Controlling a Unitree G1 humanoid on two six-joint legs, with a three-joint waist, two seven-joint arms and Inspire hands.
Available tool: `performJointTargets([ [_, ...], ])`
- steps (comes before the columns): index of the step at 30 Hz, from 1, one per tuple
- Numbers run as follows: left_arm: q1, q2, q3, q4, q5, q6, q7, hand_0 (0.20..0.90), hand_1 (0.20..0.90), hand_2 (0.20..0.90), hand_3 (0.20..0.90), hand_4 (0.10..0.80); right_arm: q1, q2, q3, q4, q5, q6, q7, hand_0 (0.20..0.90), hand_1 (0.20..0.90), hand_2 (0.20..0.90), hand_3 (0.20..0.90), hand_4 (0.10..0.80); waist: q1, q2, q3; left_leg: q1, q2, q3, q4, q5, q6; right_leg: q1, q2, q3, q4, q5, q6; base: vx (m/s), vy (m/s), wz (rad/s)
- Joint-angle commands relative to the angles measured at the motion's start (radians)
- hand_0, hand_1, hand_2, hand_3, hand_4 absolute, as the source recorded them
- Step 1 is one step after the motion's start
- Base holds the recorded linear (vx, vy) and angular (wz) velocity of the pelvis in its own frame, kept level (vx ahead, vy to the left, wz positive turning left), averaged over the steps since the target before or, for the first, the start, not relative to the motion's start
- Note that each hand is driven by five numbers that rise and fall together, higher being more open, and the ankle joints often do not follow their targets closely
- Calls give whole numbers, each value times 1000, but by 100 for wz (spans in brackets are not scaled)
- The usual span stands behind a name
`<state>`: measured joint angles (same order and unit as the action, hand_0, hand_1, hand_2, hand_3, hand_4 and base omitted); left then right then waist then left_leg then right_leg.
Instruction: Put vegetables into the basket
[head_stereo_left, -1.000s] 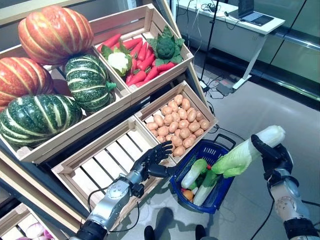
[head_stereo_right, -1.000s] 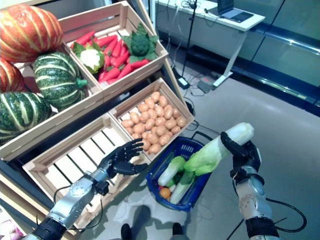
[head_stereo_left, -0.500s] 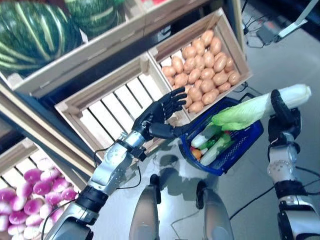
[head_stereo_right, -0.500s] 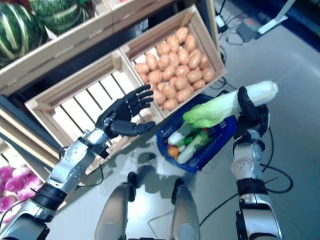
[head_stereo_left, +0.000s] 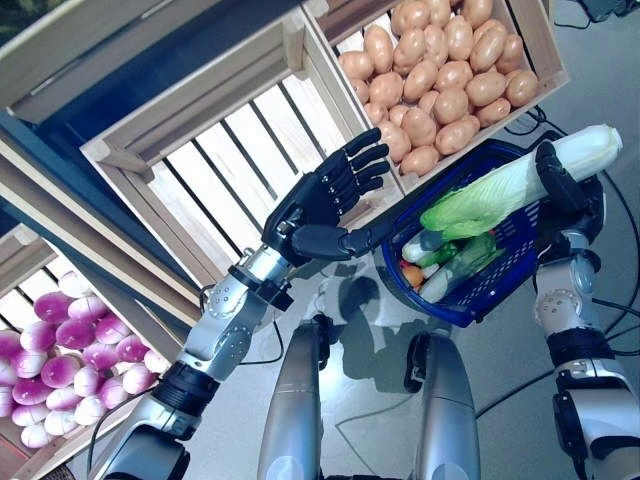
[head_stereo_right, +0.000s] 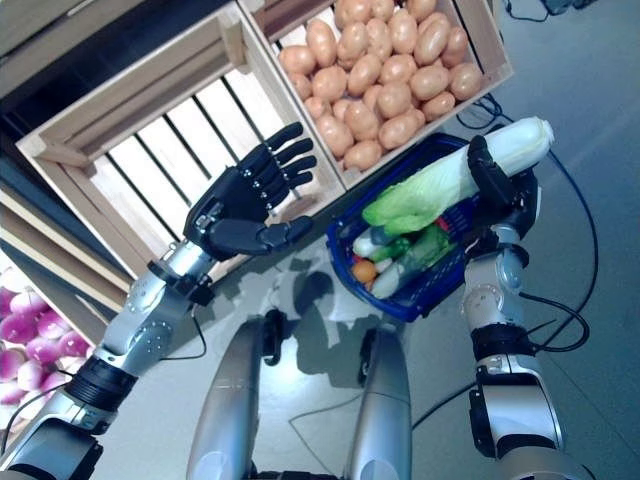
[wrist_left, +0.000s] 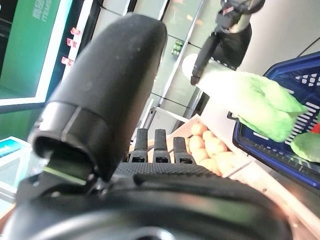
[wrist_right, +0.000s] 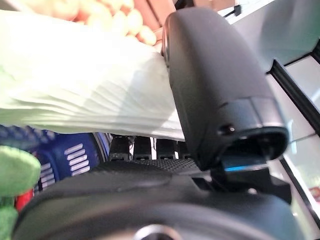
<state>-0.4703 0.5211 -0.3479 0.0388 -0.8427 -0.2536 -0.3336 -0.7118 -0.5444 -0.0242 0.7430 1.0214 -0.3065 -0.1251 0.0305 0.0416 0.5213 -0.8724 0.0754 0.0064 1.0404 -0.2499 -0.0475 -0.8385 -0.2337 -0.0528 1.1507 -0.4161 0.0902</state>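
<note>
The cabbage (head_stereo_left: 520, 185) is held by its white stalk in the right hand (head_stereo_left: 565, 190), whose fingers and thumb are clamped around it; its green leaves hang over the blue basket (head_stereo_left: 478, 305), which already holds a few vegetables (head_stereo_left: 440, 262). The basket sits on the floor, at 5 o'clock from the potato crate (head_stereo_left: 450, 70). The left hand (head_stereo_left: 325, 200) hovers at 9 o'clock of the basket, in front of an empty crate (head_stereo_left: 215, 165), fingers straight and apart, holding nothing. The step in hand seems to be the placing. Next, the right hand should probably lower the cabbage into the basket, then let go of it.
</note>
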Motion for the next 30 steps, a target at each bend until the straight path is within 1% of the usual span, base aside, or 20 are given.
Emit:
performJointTargets([
  [1, -121, -51, 30, -155, -83, -163, -47, 900, 900, 900, 900, 800, -141, -99, 26, -13, -123, -75, -68, 300, 300, 300, 300, 400, 6, 12, -20, 21, 0, 1, 81, -119, 39, -6, -19, -12, 0, 82, -75, 95, 18, 3],
  [2, -124, -52, 31, -160, -83, -162, -45, 900, 900, 900, 900, 800, -140, -97, 30, -11, -132, -72, -74, 300, 300, 300, 300, 400, 6, 12, -22, 25, 1, -2, 92, -143, 35, -2, -17, -9, 12, 61, -68, 101, 14, -1],
  [6, -144, -58, 40, -178, -120, -162, -60, 900, 900, 900, 900, 800, -147, -96, 51, 19, -200, -18, -160, 300, 300, 300, 300, 400, 6, 15, -16, -24, 2, -4, 163, -171, 44, -51, -18, -4, 79, 32, -75, 53, 15, 2],
  [10, -159, -71, 33, -179, -116, -168, -54, 900, 900, 900, 900, 800, -175, -92, 84, 73, -311, 76, -258, 300, 300, 300, 300, 400, 11, 18, -6, -71, -1, -7, 232, -193, 46, -97, -24, -2, 143, 10, -78, 14, 3, 2],
  [12, -166, -75, 32, -173, -123, -172, -60, 900, 900, 900, 900, 800, -200, -95, 114, 113, -335, 104, -267, 300, 300, 300, 300, 400, 15, 21, -2, -90, 0, -8, 253, -200, 56, -120, -24, 2, 168, 4, -81, 0, 0, 0],
  [14, -170, -81, 26, -177, -111, -173, -48, 900, 900, 900, 900, 800, -205, -82, 134, 115, -335, 118, -278, 300, 300, 300, 300, 400, 16, 23, -2, -102, -4, -9, 261, -201, 60, -133, -21, 6, 176, 3, -82, 15, 14, 1],
  [18, -169, -92, 21, -185, -105, -162, -40, 900, 900, 900, 900, 800, -194, -48, 148, 119, -295, 118, -239, 300, 300, 300, 300, 400, 19, 27, -2, -111, -12, -12, 274, -204, 59, -140, -23, 7, 181, 4, -84, 43, 21, 1],
  [21, -166, -94, 25, -185, -113, -154, -41, 900, 900, 900, 900, 800, -186, -30, 159, 128, -284, 133, -222, 300, 300, 300, 300, 400, 21, 27, -2, -113, -10, -10, 281, -205, 60, -143, -25, 6, 186, 5, -85, 57, 27, 1],
  [22, -163, -94, 28, -187, -112, -152, -42, 900, 900, 900, 900, 800, -180, -25, 161, 132, -283, 136, -209, 451, 451, 451, 451, 500, 21, 27, -2, -112, -11, -10, 283, -205, 60, -143, -25, 6, 188, 5, -85, 53, 25, 1],
  [23, -160, -96, 32, -188, -105, -146, -49, 900, 900, 900, 900, 800, -173, -20, 162, 137, -284, 141, -202, 900, 900, 900, 900, 800, 22, 27, -2, -112, -10, -10, 285, -205, 60, -144, -26, 6, 190, 6, -85, 51, 18, 1],
  [30, -146, -98, 31, -203, -108, -131, -48, 900, 900, 900, 900, 800, -158, -10, 162, 136, -302, 121, -222, 900, 900, 900, 900, 800, 22, 24, -1, -103, -6, -8, 288, -203, 59, -136, -27, 6, 190, 11, -84, 38, 7, 0],
])
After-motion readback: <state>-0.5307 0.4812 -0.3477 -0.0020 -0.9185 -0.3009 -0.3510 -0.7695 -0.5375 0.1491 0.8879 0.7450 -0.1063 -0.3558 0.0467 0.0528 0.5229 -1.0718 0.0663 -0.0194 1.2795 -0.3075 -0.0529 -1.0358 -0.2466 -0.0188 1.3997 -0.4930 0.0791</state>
